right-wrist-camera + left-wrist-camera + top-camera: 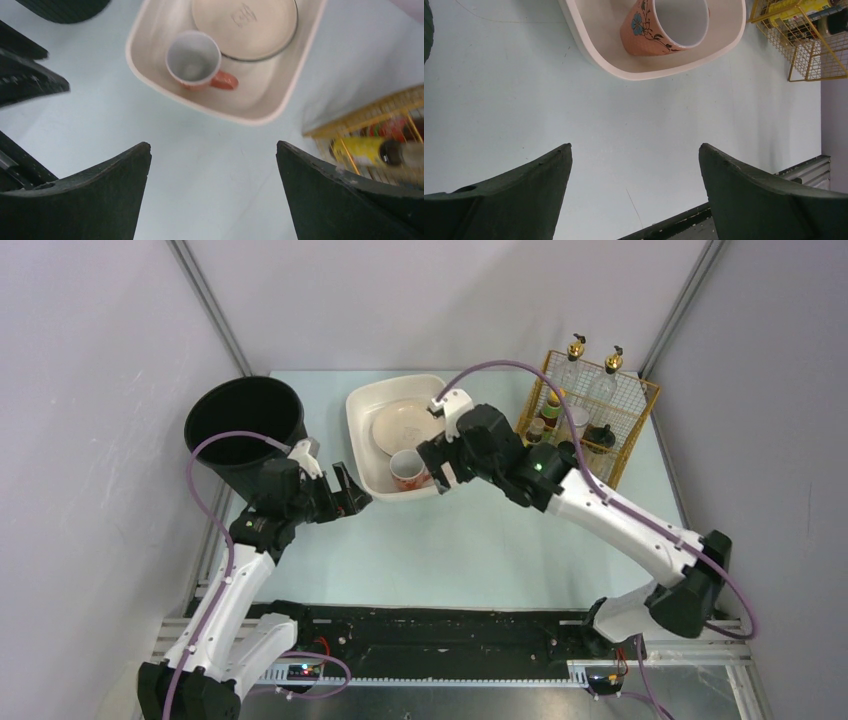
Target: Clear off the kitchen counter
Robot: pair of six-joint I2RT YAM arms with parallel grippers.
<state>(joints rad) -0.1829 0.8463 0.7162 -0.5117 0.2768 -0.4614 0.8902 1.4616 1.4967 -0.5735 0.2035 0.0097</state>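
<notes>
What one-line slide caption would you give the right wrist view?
Open right gripper over the kitchen counter, facing a white tub holding an orange mug and a plate.

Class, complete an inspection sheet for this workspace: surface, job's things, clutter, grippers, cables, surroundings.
Surface: kitchen counter, pale mint, smooth.
Job's things: plate and orange flowered mug, both inside the white tub.
Clutter: black bin far left; yellow wire rack of bottles far right.
Grippers: left gripper open, empty; right gripper open, empty.
Cables: purple cable along each arm.
Surroundings: grey walls; black rail at the front edge.
</notes>
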